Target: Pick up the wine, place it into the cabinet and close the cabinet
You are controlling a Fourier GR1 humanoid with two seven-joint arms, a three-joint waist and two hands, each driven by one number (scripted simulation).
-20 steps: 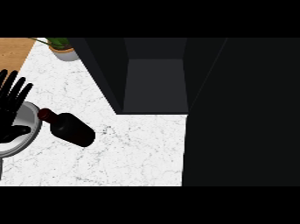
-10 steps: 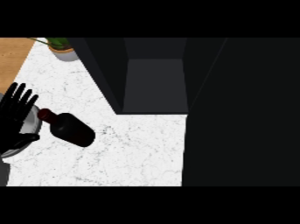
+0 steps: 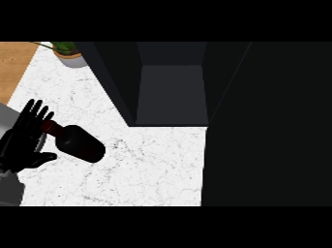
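Head view, looking steeply down on the counter (image 3: 147,169), white and marbled. The wine (image 3: 81,143), a dark bottle, lies on its side on the counter at about 9 o'clock of the view, its reddish neck pointing to 10 o'clock and its base to 4 o'clock. The left hand (image 3: 20,147) sits at the bottle's 9 o'clock, just beside the neck, fingers (image 3: 36,112) straight and slightly spread, pointing to 1 o'clock. The thumb juts toward 3 o'clock below the neck. Nothing is pinched or enclosed, and whether the hand touches the neck cannot be told. Its grey forearm (image 3: 4,191) enters at 7 o'clock. The cabinet (image 3: 172,92) stands open at 12 o'clock, its dark grey inside showing, well apart from the wine. A broad dark panel (image 3: 276,121) fills the view from 1 to 5 o'clock; whether it is the cabinet's door cannot be told. A potted plant (image 3: 69,52) stands at 11 o'clock, at the counter's far corner
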